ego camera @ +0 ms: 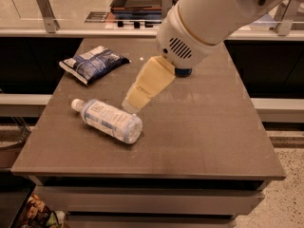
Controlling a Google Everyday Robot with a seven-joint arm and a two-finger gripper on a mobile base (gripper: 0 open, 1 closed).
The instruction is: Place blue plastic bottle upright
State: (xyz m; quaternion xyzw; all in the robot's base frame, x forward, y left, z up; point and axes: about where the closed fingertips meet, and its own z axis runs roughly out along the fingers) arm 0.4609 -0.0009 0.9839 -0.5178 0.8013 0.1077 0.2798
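Observation:
The blue plastic bottle (108,120) lies on its side on the grey table (199,137), at the front left. Its white cap points to the back left and its base to the front right. My gripper (137,99) hangs on the white arm above the table's middle, its cream fingers (148,82) pointing down and left. The tips are just above and behind the bottle's base end, not touching it. The gripper holds nothing.
A flat blue-and-white snack bag (91,63) lies at the back left of the table. A dark blue can (183,71) stands behind my arm, mostly hidden by it. A counter with rails runs behind the table.

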